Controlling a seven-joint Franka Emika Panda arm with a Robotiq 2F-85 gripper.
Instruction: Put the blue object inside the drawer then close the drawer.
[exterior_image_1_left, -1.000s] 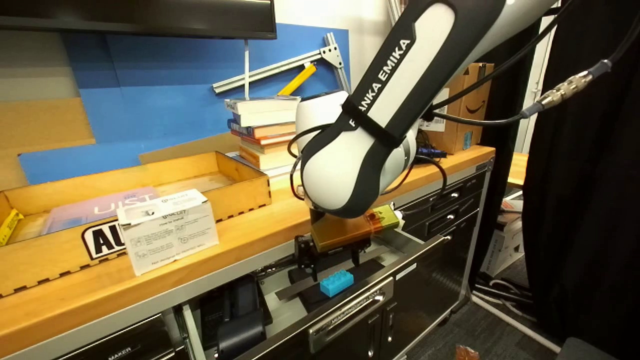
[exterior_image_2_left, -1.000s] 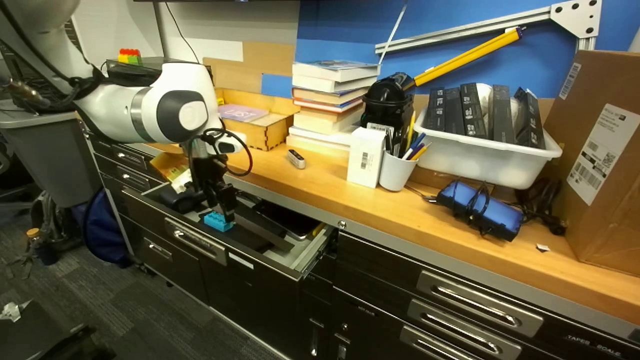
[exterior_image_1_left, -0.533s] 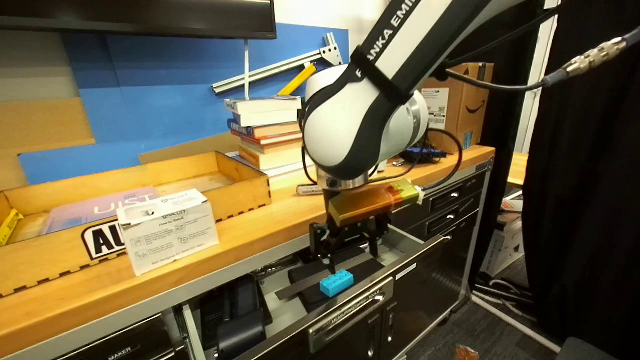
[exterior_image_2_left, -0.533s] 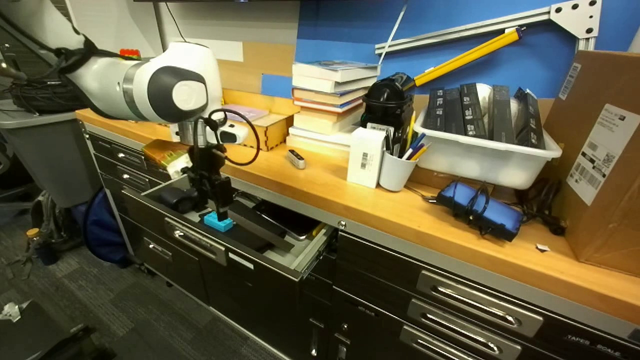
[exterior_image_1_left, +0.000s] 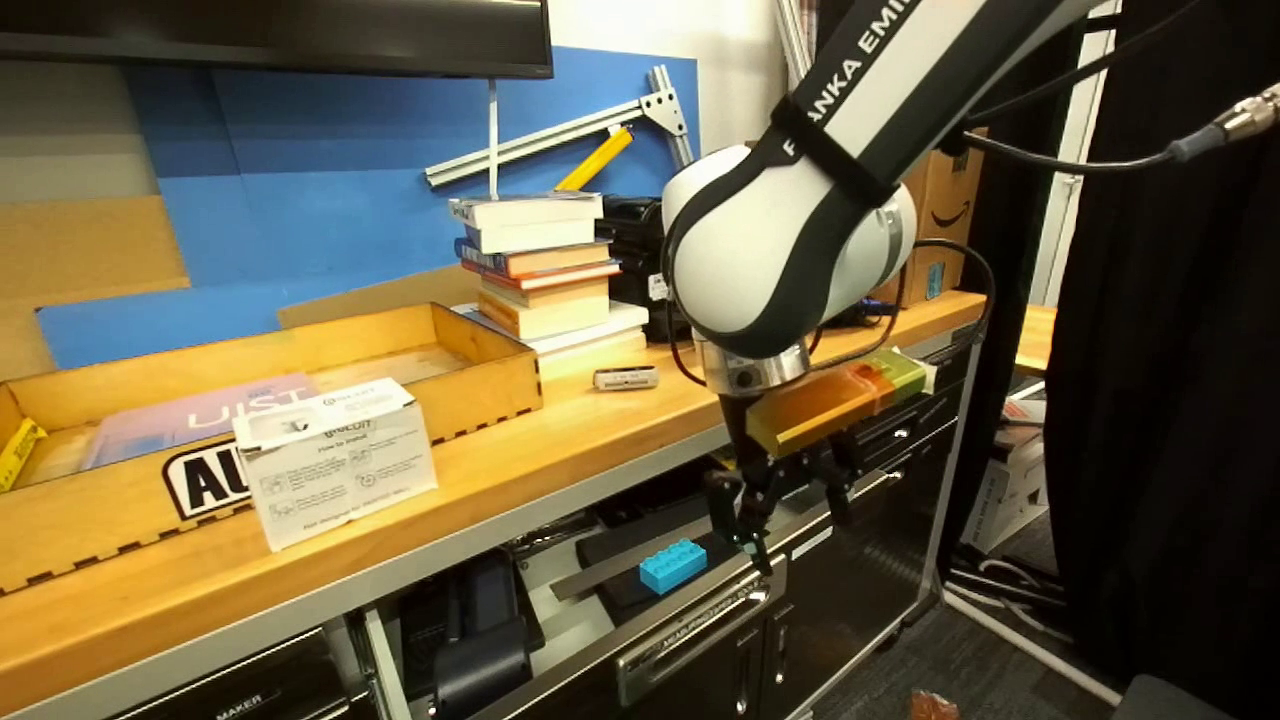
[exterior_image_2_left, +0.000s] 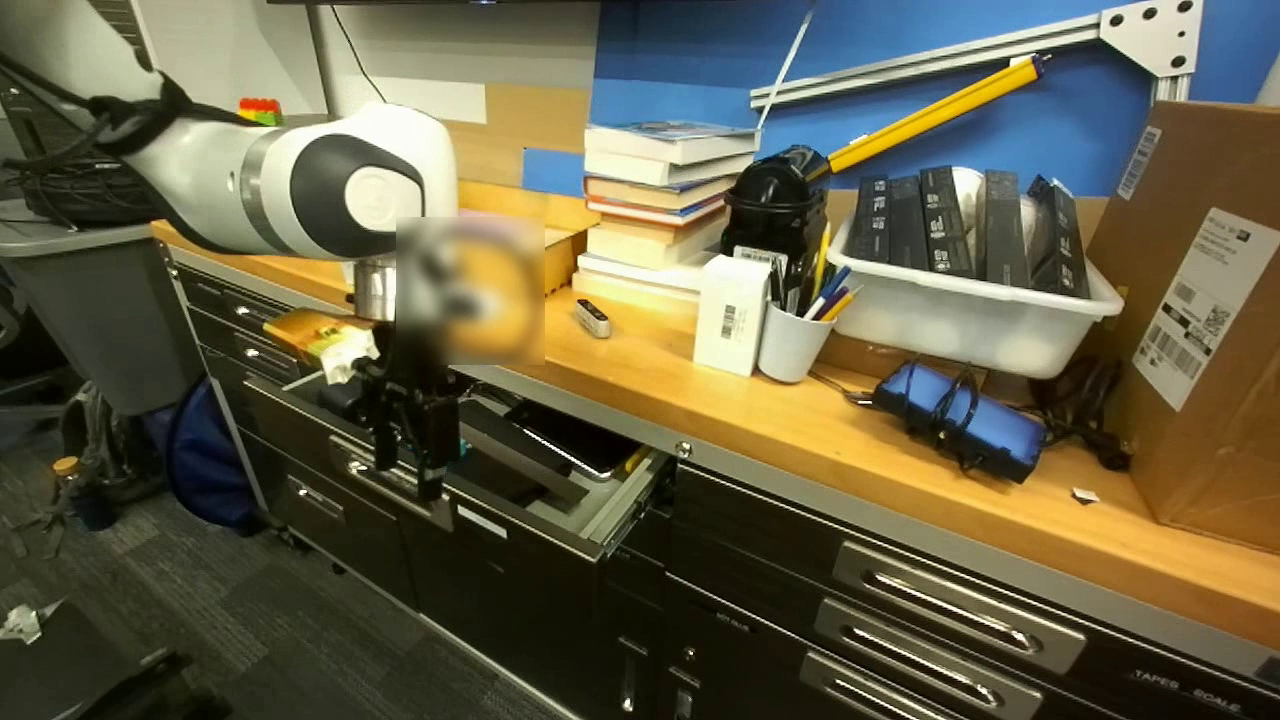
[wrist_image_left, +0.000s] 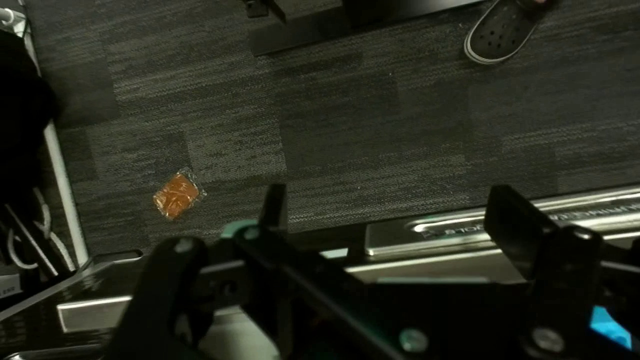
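The light-blue block (exterior_image_1_left: 673, 566) lies inside the open drawer (exterior_image_1_left: 560, 668), on a dark flat item. In an exterior view only a sliver of the block (exterior_image_2_left: 464, 448) shows behind the gripper; its corner (wrist_image_left: 610, 327) shows at the lower right of the wrist view. The drawer is pulled out; its silver handle (wrist_image_left: 435, 232) shows between the fingers in the wrist view. My gripper (exterior_image_1_left: 800, 540) is open and empty, at the drawer's front edge near one end of the handle. It also shows in an exterior view (exterior_image_2_left: 408, 475) and in the wrist view (wrist_image_left: 385, 205).
The wooden worktop (exterior_image_1_left: 560, 430) overhangs the drawer's back part. On it stand a white box (exterior_image_1_left: 340, 465), a wooden tray (exterior_image_1_left: 480, 390), a book stack (exterior_image_2_left: 655, 200) and a white bin (exterior_image_2_left: 960, 320). A dark scanner-like item (exterior_image_1_left: 485, 660) lies in the drawer. A shoe (wrist_image_left: 500, 35) is on the floor.
My gripper has moved from over the drawer's inside, close to the block, out to the drawer's front edge. The block and the drawer have not moved.
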